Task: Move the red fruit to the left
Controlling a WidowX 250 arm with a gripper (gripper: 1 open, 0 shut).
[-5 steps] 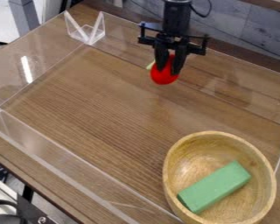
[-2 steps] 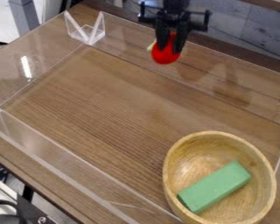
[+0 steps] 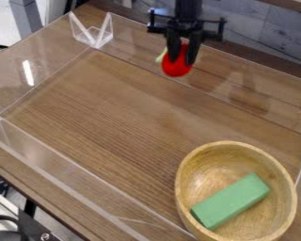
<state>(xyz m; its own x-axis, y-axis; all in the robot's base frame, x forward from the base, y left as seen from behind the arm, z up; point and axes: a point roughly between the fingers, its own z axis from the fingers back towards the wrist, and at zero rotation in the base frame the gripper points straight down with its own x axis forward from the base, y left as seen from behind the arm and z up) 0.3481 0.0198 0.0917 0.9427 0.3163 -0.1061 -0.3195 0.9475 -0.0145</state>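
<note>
Black fingers (image 3: 177, 47) of the downward-pointing gripper (image 3: 179, 59) are pinched on the small round red toy fruit (image 3: 177, 65), held near the far edge of the wood-grain tabletop (image 3: 116, 122), apparently just clear of it. A green rectangular block (image 3: 231, 201) is seen lying inside the round wooden bowl (image 3: 191, 171).

The scene is being viewed by a single camera set high and fairly near at the front, looking obliquely down across the wooden tabletop (image 3: 128, 122), its clear-walled enclosure (image 3: 40, 66) and the wooden bowl (image 3: 191, 179) nearest.
</note>
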